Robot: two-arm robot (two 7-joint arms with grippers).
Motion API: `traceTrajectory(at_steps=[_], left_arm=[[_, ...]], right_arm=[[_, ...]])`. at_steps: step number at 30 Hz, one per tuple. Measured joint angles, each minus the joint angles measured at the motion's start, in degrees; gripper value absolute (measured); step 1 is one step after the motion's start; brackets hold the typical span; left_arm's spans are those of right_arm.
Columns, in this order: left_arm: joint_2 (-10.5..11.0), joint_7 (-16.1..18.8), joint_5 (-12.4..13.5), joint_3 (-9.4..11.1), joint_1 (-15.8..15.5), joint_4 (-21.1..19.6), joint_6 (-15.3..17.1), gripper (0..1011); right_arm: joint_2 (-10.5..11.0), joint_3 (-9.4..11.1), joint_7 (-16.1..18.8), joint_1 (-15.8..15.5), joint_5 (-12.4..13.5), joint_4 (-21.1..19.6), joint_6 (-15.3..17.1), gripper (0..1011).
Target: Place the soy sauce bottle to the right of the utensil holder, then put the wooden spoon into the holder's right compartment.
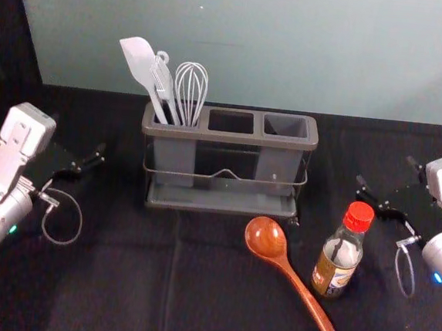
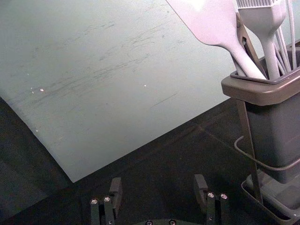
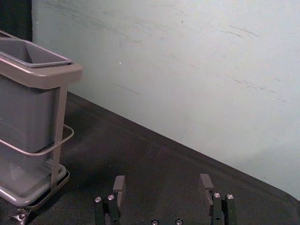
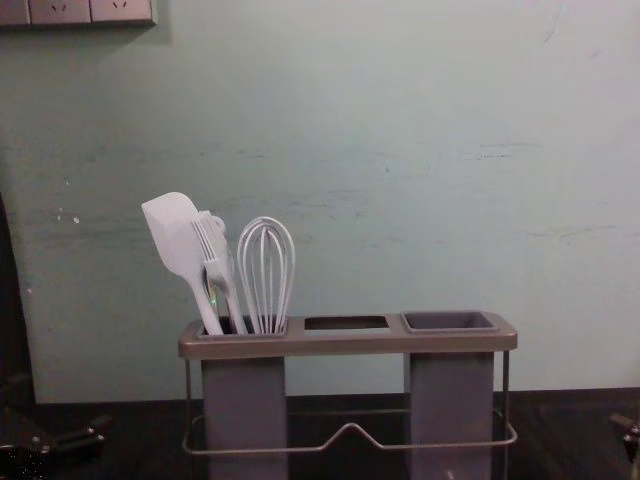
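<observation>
soy sauce bottle stands upright, closer to the robot than the right gripper and to its left, with the wooden spoon beside it on the dark cloth, farther left of that gripper, bowl toward the utensil holder and handle slanting back toward the robot. the right arm comes in from the right edge of the head view, bent at the wrist, its gripper reaching forward and a bit inward; its fingers are spread with a bare gap between them. the left gripper mirrors that pose from the other side, fingers likewise parted. the holder sits between the two grippers, well apart from both; spatula, brush and whisk lean in its left compartment, nearer the left gripper. past both grippers rises the pale wall.
</observation>
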Motion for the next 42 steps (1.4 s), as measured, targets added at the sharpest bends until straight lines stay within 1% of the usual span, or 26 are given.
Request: traceTrajectory(at_steps=[35,39,42], left_arm=[[0.0,0.0,0.0,0.0,0.0,0.0,0.0,1005],[0.0,0.0,0.0,0.0,0.0,0.0,0.0,1005],[0.0,0.0,0.0,0.0,0.0,0.0,0.0,1005]], right_arm=[[0.0,0.0,0.0,0.0,0.0,0.0,0.0,1002],[0.76,0.99,0.1,-1.43,-0.14,-1.27,-0.59,1002],[2.06,2.26,0.39,-3.52,-0.13,-3.39,-1.16,1002]])
